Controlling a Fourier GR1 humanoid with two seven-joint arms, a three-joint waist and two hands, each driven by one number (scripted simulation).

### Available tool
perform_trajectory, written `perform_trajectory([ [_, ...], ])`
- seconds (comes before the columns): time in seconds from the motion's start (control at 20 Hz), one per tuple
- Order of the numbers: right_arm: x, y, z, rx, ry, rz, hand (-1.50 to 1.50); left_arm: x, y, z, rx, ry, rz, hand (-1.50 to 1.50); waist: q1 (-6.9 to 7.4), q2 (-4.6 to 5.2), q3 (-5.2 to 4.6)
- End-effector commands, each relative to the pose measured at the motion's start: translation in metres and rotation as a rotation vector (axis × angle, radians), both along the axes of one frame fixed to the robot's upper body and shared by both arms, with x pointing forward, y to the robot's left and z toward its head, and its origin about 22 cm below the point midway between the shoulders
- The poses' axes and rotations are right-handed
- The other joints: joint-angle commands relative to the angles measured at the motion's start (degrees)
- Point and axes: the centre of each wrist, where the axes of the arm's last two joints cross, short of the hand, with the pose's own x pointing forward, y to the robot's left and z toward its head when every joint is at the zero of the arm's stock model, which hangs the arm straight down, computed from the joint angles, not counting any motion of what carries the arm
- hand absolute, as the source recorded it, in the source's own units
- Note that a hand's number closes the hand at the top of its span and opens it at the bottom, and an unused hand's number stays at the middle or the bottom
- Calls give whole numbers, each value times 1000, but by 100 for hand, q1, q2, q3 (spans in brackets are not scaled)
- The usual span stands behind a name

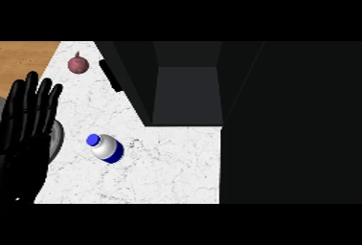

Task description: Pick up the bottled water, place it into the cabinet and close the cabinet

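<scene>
The water bottle (106, 147) has a white body, a blue cap and a blue band, and stands upright on the white marble counter (163, 172), seen from above, cap toward the upper left. The dark cabinet (187, 86) stands behind it with its inside open to view; its door (290, 119) fills the right side as a large dark panel. At the left edge rests my left hand (25, 124), open, fingers straight up, well left of the bottle and not touching it. My right hand does not show.
A reddish onion (78, 64) sits at the counter's back left. A wooden surface (25, 55) shows at the upper left. A grey rounded rim (56, 139) peeks out from behind my left hand.
</scene>
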Motion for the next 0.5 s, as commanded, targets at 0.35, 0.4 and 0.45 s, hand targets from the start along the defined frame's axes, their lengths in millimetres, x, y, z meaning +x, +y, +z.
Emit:
perform_trajectory([
  [0.35,-27,12,-2,97,122,241,-150,-1,23,-21,-250,137,589,-150,43,102,20],
  [0.4,-41,14,-11,88,142,288,-150,1,16,-22,-270,146,608,-150,-61,91,27],
  [0.45,-54,10,-2,82,157,309,-150,-6,7,-19,-270,144,618,-150,-90,69,28],
])
